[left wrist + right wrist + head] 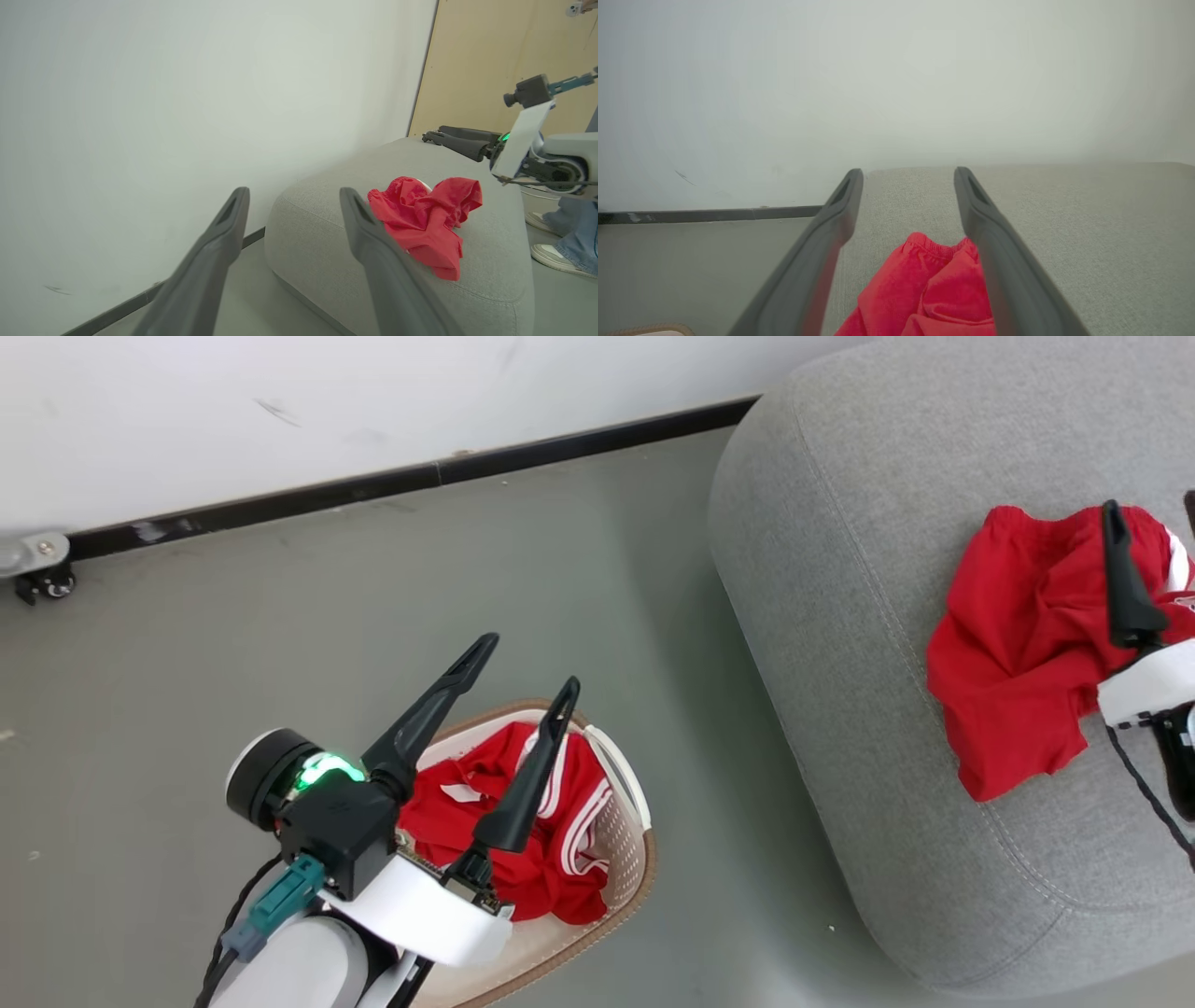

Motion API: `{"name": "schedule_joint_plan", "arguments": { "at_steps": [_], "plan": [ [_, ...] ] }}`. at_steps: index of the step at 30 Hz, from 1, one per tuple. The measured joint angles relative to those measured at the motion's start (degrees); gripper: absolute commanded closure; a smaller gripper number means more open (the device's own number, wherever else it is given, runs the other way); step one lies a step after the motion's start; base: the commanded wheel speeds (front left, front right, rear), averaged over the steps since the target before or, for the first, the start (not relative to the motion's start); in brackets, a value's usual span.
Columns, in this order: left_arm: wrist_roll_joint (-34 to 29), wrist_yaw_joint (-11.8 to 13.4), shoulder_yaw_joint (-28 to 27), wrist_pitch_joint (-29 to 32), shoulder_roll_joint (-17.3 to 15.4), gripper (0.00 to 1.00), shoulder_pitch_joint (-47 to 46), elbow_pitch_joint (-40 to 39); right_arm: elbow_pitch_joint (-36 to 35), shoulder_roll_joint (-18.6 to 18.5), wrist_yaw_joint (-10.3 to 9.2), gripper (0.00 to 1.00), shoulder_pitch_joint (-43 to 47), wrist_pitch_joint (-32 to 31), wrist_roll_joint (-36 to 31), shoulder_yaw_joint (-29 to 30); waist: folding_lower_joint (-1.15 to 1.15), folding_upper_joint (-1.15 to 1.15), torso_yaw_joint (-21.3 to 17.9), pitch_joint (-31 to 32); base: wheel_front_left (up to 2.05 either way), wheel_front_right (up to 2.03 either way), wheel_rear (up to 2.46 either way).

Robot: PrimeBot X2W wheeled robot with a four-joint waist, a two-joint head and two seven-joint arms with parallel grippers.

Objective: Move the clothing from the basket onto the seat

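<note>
I have left hand [530, 663] wide open, empty, over basket [644, 868] on floor; striped red garment [551, 821] heaped inside. I have right hand [908, 172] wide open, empty, above plain red garment [1018, 644] lying on seat [822, 616], well in from rounded end. My worries: left hand hooks basket rim or holes, light basket tips; shallow pinch, cloth slips to floor. On withdrawal right hand could snag plain red garment.

No legible text, brand, number or sign for you in any view. White patch [459, 792] on striped red garment [560, 873] in laundry basket [647, 877]: too small for you to read.
</note>
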State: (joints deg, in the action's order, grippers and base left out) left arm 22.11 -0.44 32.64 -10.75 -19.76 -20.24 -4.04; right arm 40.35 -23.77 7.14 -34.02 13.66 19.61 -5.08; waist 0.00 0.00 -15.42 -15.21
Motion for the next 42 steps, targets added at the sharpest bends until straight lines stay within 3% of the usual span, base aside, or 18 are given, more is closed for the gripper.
{"name": "schedule_joint_plan", "arguments": {
  "at_steps": [13,24,42],
  "plan": [
    [0.48,5.32,-4.63,-1.78,-0.08,0.0,4.71,3.27,-3.39,2.94,0.0,0.0,-0.15,-1.24,-2.31,-0.42,0.0,0.0,4.28,4.11,0.0,0.0,0.0],
    [1.12,9.49,-8.11,-2.49,0.4,0.0,8.88,5.92,-5.84,8.56,0.0,0.0,0.9,-1.93,-4.47,-1.15,0.0,0.0,8.65,7.62,0.0,0.0,0.0],
    [2.98,11.03,-11.0,-3.2,1.0,0.0,13.47,9.88,-9.29,16.28,0.0,0.0,12.72,-2.09,-7.61,1.48,0.0,0.0,13.74,13.5,0.0,0.0,0.0]
  ]
}}
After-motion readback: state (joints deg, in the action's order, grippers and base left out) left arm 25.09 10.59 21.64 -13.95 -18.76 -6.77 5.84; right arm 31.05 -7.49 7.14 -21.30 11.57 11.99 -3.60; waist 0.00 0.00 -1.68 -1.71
